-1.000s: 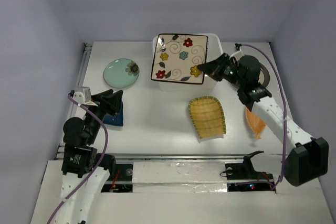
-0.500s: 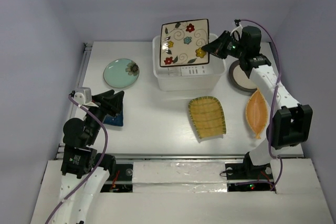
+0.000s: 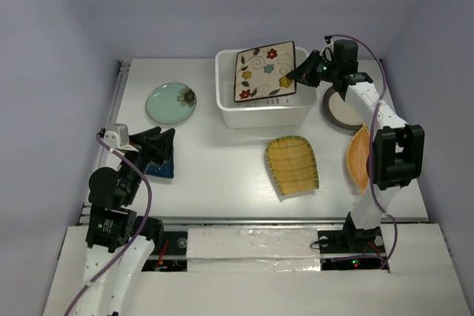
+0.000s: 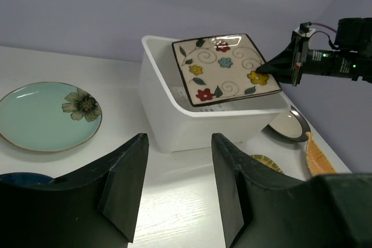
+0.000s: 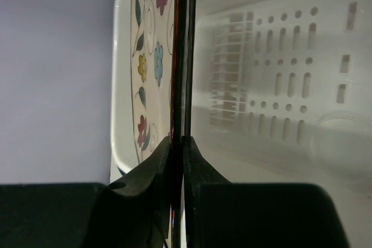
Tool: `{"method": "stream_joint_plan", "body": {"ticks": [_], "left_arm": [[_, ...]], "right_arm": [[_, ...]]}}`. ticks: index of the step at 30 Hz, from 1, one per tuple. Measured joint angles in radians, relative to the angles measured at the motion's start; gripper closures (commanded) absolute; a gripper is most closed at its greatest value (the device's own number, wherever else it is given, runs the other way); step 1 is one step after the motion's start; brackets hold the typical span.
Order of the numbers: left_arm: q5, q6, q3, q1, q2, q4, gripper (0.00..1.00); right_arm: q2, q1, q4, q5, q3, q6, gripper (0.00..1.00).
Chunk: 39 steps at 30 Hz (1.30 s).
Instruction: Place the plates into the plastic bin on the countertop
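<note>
- While our right gripper (image 3: 296, 77) clamps the right edge of the cream square floral plate (image 3: 264, 72), that plate hangs tilted over the opening of the plastic bin (image 3: 259, 116).
- Our left gripper (image 4: 177, 184) has its fingers spread and holds nothing, near the small dark blue plate (image 3: 160, 169).
- On the countertop (image 3: 222, 160) we see the mint-green plate (image 3: 171, 103) left of the bin, the yellow ribbed plate (image 3: 292, 165) in front, and the orange leaf-shaped plate (image 3: 358, 160) and dark-rimmed plate (image 3: 341, 109) to the right.

The floral plate (image 3: 265, 72) tilted over the bin (image 3: 259, 116) covers much of its opening.
</note>
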Motion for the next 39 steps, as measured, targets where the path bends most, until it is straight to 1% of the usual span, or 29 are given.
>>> {"method": "stream_joint_plan", "body": {"ticks": [14,20,21,22,23,25,26,27,28,31,32,36,38,39], "left_arm": [[0.0,0.0,0.0,0.0,-0.003,0.0,0.55],[0.0,0.0,0.0,0.0,-0.003,0.0,0.55],[0.0,0.0,0.0,0.0,-0.003,0.0,0.55],[0.0,0.0,0.0,0.0,-0.003,0.0,0.55],[0.0,0.0,0.0,0.0,-0.003,0.0,0.55],[0.001,0.0,0.0,0.0,-0.003,0.0,0.55],[0.001,0.0,0.0,0.0,-0.003,0.0,0.55],[0.002,0.0,0.0,0.0,-0.003,0.0,0.55],[0.002,0.0,0.0,0.0,-0.003,0.0,0.55],[0.003,0.0,0.0,0.0,-0.003,0.0,0.55],[0.003,0.0,0.0,0.0,-0.003,0.0,0.55],[0.003,0.0,0.0,0.0,-0.003,0.0,0.55],[0.003,0.0,0.0,0.0,-0.003,0.0,0.55],[0.003,0.0,0.0,0.0,-0.005,0.0,0.55]], "right_arm": [[0.151,0.0,-0.008,0.02,0.006,-0.033,1.0],[0.214,0.003,-0.058,0.051,0.031,-0.093,1.0],[0.216,0.003,-0.066,0.053,0.037,-0.095,0.98],[0.22,0.003,-0.078,0.059,0.046,-0.102,0.95],[0.225,0.003,-0.092,0.064,0.057,-0.109,0.86],[0.234,0.003,-0.117,0.076,0.081,-0.122,0.75],[0.236,0.003,-0.121,0.082,0.088,-0.123,0.65],[0.236,0.003,-0.126,0.093,0.098,-0.128,0.6],[0.236,0.003,-0.129,0.103,0.106,-0.132,0.51],[0.236,0.013,-0.135,0.134,0.132,-0.151,0.42],[0.236,0.016,-0.14,0.147,0.14,-0.157,0.36],[0.236,0.039,-0.179,0.214,0.172,-0.182,0.28],[0.236,0.053,-0.198,0.251,0.187,-0.193,0.22],[0.236,0.061,-0.206,0.27,0.194,-0.198,0.21]]}}
